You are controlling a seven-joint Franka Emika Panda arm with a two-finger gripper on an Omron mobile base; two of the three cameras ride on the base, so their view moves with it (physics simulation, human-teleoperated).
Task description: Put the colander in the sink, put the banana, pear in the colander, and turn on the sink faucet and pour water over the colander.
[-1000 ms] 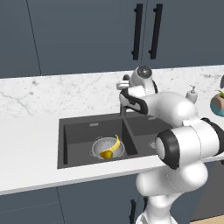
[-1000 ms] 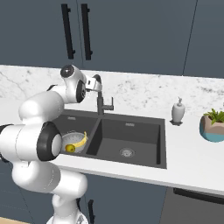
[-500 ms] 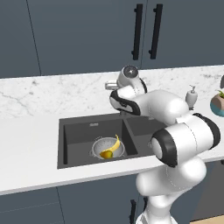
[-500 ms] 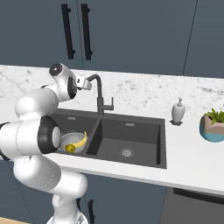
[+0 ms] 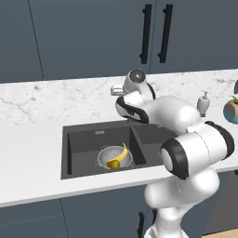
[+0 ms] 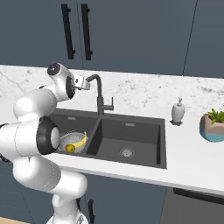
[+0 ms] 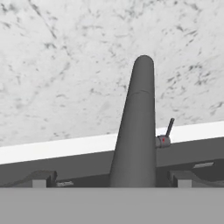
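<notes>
- Right base view showed the gripper (image 6: 84, 83) had swung left to the sink faucet (image 6: 99, 94), upper left, wide open, holding nothing.
- Banana (image 6: 79, 141) and pear (image 6: 70, 148) lay in the colander (image 6: 65, 141); water probably came next.

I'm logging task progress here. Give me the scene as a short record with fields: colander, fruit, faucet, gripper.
colander: colander sits in the left basin of the sink
fruit: banana and pear lie inside it
faucet: sink faucet shows no water; its side lever stands right of the spout in the hand view
gripper: gripper open, holding nothing, up by the spout's bend
</notes>
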